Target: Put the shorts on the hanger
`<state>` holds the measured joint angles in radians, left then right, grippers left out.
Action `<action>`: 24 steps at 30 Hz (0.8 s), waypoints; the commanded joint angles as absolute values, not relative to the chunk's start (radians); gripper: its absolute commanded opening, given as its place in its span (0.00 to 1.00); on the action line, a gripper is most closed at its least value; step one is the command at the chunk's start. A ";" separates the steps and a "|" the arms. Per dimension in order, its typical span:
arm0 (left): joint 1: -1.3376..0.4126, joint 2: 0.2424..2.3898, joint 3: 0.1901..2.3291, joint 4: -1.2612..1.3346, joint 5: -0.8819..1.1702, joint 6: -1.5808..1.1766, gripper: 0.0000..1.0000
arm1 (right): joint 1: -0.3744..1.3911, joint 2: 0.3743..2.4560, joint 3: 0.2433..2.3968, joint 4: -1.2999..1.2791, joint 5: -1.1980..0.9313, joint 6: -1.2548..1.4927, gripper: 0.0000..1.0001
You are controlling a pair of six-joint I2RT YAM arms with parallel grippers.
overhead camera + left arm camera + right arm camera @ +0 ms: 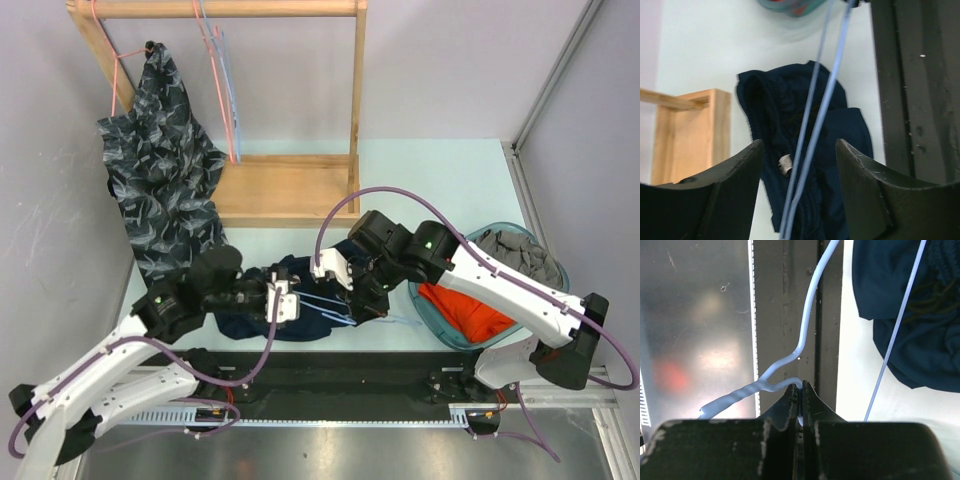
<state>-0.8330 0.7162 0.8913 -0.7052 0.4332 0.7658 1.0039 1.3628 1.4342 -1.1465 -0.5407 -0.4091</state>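
Observation:
The navy shorts (298, 272) lie crumpled on the table between my two grippers. The light-blue hanger (328, 308) is held well above them. My right gripper (365, 308) is shut on the hanger wire just beside its twisted neck, as the right wrist view shows (801, 388). My left gripper (288, 300) is open, and two hanger wires (826, 95) pass between its jaws without touching them. Below them lie the shorts (845, 130) with the small white label (785, 164). The right wrist view shows the hanger (810, 305) and a fold of the shorts (912, 340).
A wooden rack (290, 185) stands at the back, with a leaf-print garment (160, 170) and pink hangers (215, 70) on it. A teal basket (440, 325) at the right holds an orange garment (465, 305) and a grey one (515, 252). A black rail (350, 372) runs along the near edge.

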 commanded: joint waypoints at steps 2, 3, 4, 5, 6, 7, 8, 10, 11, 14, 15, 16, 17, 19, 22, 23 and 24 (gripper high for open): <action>-0.905 0.741 0.901 -0.709 0.497 0.793 0.59 | 1.014 1.381 1.497 -1.143 -0.532 -0.411 0.00; -0.916 0.741 0.893 -0.701 0.488 0.789 0.56 | 1.015 1.384 1.502 -1.141 -0.529 -0.411 0.00; -0.923 0.744 0.885 -0.686 0.471 0.782 0.53 | 1.017 1.385 1.511 -1.141 -0.526 -0.411 0.00; -0.928 0.750 0.884 -0.683 0.466 0.764 0.43 | 1.017 1.387 1.517 -1.140 -0.522 -0.407 0.00; -0.928 0.756 0.890 -0.680 0.460 0.749 0.37 | 1.017 1.388 1.522 -1.137 -0.506 -0.402 0.00; -0.928 0.770 0.894 -0.680 0.439 0.729 0.27 | 1.016 1.390 1.523 -1.129 -0.493 -0.394 0.00; -0.928 0.773 0.897 -0.680 0.417 0.685 0.08 | 1.011 1.385 1.523 -1.111 -0.474 -0.362 0.00; -0.928 0.753 0.882 -0.673 0.373 0.629 0.00 | 0.971 1.381 1.523 -1.074 -0.439 -0.321 0.01; -0.927 0.738 0.868 -0.664 0.361 0.605 0.00 | 0.945 1.379 1.522 -1.063 -0.442 -0.281 0.07; -0.888 0.686 0.819 -0.644 0.368 0.523 0.00 | 0.847 1.371 1.522 -1.014 -0.430 -0.197 0.55; -0.867 0.680 0.816 -0.650 0.386 0.500 0.00 | 0.827 1.367 1.520 -1.005 -0.404 -0.151 0.63; -0.815 0.677 0.816 -0.653 0.408 0.461 0.00 | 0.781 1.362 1.520 -0.997 -0.388 -0.131 0.71; -0.784 0.676 0.818 -0.655 0.451 0.439 0.00 | 0.766 1.350 1.520 -0.983 -0.385 -0.120 0.78; -0.729 0.666 0.821 -0.634 0.480 0.376 0.00 | 0.730 1.332 1.520 -0.968 -0.411 -0.135 0.93; -0.648 0.657 0.819 -0.608 0.555 0.303 0.00 | 0.686 1.284 1.519 -0.939 -0.520 -0.242 1.00; -0.640 0.657 0.818 -0.603 0.572 0.289 0.00 | 0.681 1.273 1.517 -0.905 -0.537 -0.261 1.00; -0.632 0.657 0.816 -0.583 0.595 0.275 0.00 | 0.684 1.257 1.514 -0.881 -0.538 -0.274 1.00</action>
<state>-0.6724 0.6689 0.8139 -0.6609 0.4675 0.4099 0.6937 1.3487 1.4788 -0.9928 -0.4511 -0.2012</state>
